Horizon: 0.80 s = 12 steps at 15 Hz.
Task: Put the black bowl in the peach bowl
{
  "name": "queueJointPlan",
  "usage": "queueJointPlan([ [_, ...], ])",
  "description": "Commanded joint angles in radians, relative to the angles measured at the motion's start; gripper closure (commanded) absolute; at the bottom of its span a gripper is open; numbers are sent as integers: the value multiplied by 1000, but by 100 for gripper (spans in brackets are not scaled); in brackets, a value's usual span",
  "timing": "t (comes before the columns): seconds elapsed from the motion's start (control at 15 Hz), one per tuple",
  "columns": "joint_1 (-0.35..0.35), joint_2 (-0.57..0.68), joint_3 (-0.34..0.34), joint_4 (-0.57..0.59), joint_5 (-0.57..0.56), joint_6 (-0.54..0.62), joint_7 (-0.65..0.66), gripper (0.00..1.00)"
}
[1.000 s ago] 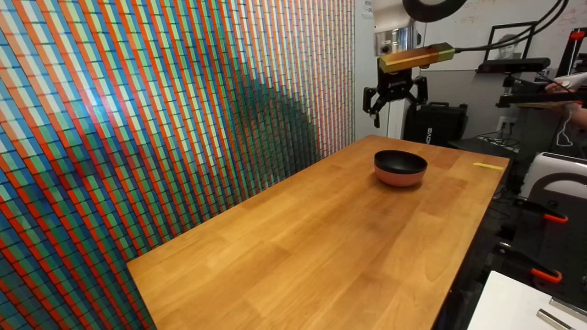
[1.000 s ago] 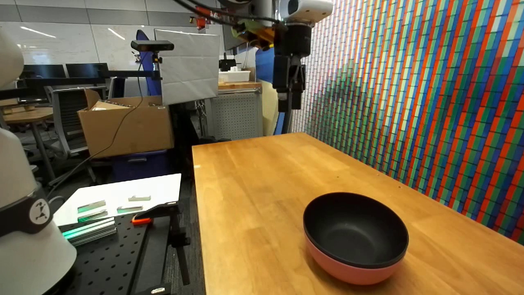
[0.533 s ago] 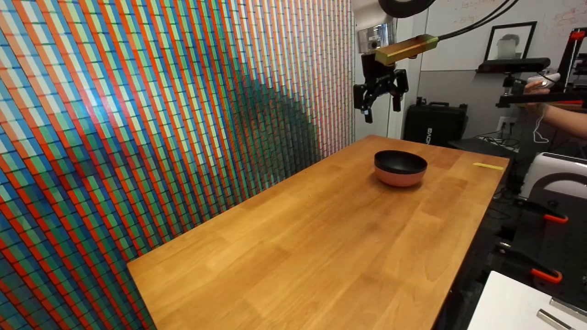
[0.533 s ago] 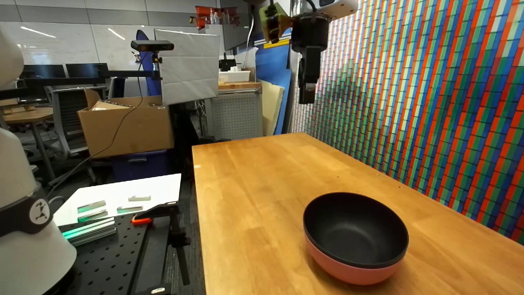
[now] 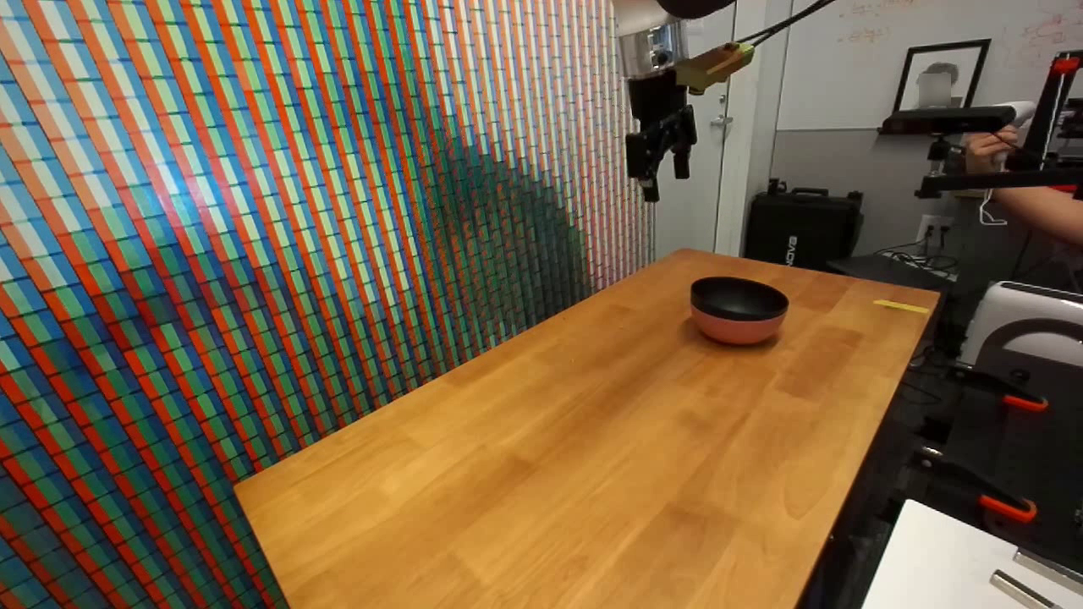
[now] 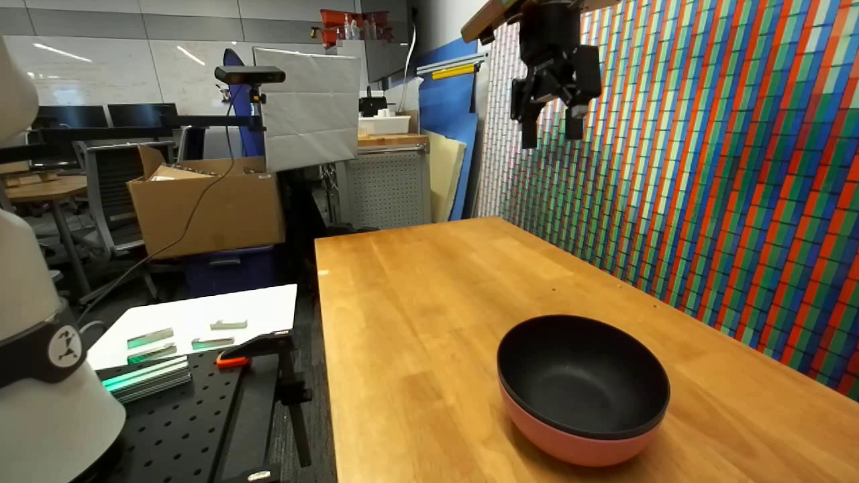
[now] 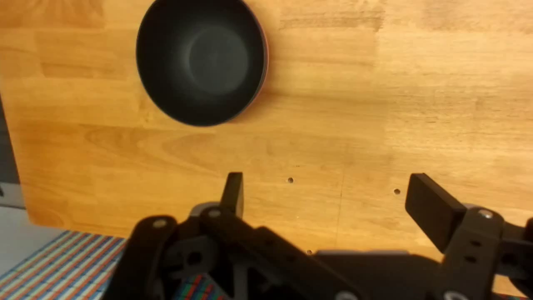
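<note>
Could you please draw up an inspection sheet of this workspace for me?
Surface: wooden table, small round marks in the wrist view.
Job's things: black bowl nested in the peach bowl, open side up.
Clutter: yellow strip near a table edge.
Gripper: open, raised above the table, holding nothing.
Cables: dark cables run from the gold-coloured block by the gripper.
Surroundings: multicoloured wall, cardboard box, person's hand in the background.

Shared table (image 5: 575, 457): wrist view overhead, both exterior views oblique

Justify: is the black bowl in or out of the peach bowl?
In: the black bowl sits nested, its outside mostly hidden by the peach bowl.
</note>
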State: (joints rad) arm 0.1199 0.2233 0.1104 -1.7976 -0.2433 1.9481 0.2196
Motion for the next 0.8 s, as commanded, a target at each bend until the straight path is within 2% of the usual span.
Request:
queueJointPlan([
  [0.0,-6,15,-9,101,-16,-27,-220,0],
  [0.2,-25,15,-7,134,17,-14,-393,0],
  [0.27,-29,21,-8,150,37,-37,-403,0],
  [0.33,-12,1,-12,97,5,-4,-328,0],
  [0.73,-21,4,-12,106,18,-7,-373,0],
])
